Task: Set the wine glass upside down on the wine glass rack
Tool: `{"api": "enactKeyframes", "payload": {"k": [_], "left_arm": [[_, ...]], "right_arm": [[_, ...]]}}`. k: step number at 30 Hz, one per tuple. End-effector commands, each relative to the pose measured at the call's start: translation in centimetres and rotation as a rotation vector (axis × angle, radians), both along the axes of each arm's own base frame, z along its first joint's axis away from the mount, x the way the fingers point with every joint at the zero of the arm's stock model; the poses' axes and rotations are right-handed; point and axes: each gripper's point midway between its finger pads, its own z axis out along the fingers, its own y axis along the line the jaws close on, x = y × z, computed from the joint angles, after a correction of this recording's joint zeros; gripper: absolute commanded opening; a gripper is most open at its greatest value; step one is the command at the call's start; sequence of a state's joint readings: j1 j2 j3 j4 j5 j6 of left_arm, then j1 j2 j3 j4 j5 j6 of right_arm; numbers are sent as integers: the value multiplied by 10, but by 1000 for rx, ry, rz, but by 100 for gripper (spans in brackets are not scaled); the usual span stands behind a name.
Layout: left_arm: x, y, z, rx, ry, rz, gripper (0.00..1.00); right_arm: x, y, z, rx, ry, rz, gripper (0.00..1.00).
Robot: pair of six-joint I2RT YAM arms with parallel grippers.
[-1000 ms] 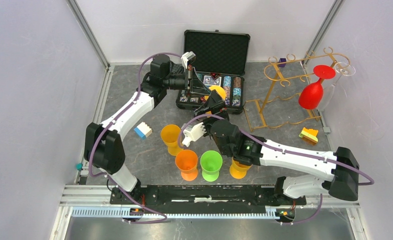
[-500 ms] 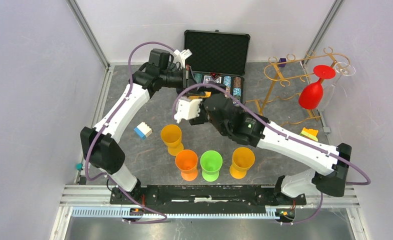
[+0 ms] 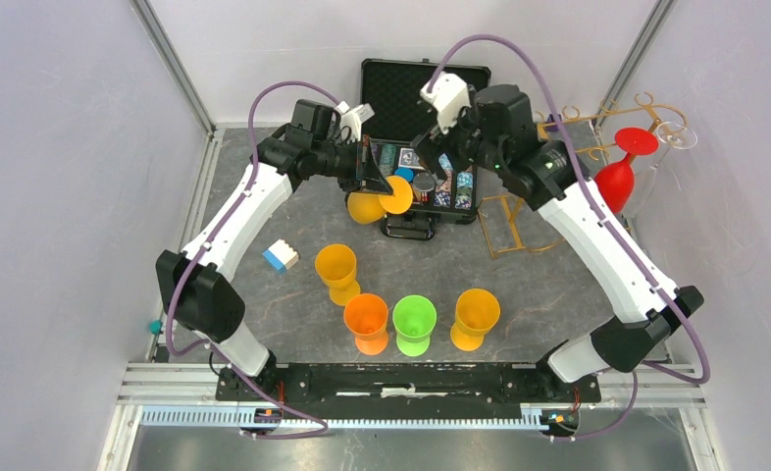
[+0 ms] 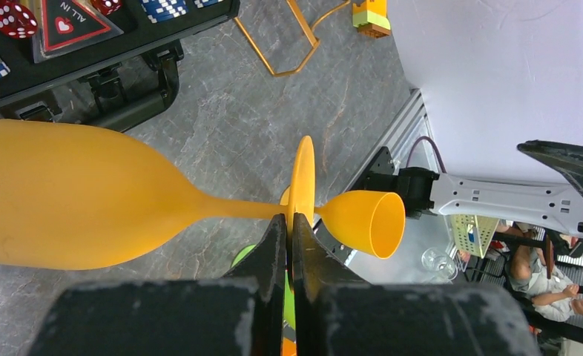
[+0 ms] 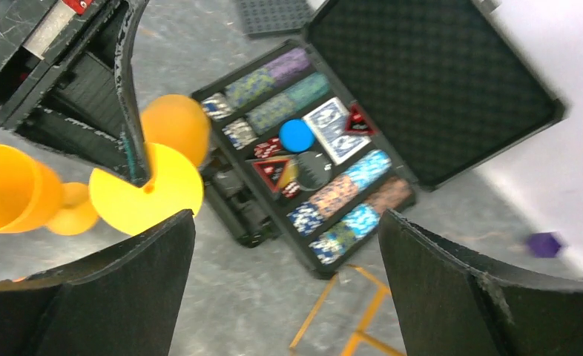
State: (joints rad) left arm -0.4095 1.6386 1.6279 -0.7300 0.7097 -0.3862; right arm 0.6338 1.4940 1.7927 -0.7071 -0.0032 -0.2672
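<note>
Wine glass [image 4: 66,196] | left hand [image 4: 288,221] clamps foot | right hand [image 5: 286,222] spread, over poker case [image 3: 391,93]

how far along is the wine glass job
Done: a red glass and a clear glass hang upside down on the rack. In hand: the left gripper is shut on a yellow glass by its foot, held upside down and tilted. Left: hanging it; the right gripper is open.

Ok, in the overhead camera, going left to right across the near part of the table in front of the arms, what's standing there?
Blue and white block → first yellow goblet → orange goblet → green goblet → second yellow goblet.
</note>
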Motion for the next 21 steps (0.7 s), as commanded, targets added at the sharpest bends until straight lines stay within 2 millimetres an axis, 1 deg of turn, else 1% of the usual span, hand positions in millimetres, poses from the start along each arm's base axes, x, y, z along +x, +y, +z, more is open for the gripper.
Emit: {"api": "enactKeyframes", "payload": {"k": [1,3,7,8,11,14,17,21], "left_arm": [[-3,0,35,-65,-117,-37,2],[-5,-3,36,-86,-108,-51,2],[-9,-11,44,-164,-93,-87,2],[-9,-14,48,-188,-91,-91,2],[-12,-20,60,-268,-88,-109,2],[-16,-27,75,-363,-97,-147,2],[-21,-31,86,-441,-82,-169,2],[-24,-32,95,-498,-87,-189,2]], "right_arm": [[-27,14,-6,253,273,80,95],[-29,7,-11,320,357,56,94],[-44,10,-14,457,509,93,89],[-46,11,-19,484,546,94,88],[-52,9,-22,586,625,97,82],[-52,5,-23,684,678,77,76],[-50,0,-26,765,704,64,69],[-54,4,-20,856,726,95,63]]}}
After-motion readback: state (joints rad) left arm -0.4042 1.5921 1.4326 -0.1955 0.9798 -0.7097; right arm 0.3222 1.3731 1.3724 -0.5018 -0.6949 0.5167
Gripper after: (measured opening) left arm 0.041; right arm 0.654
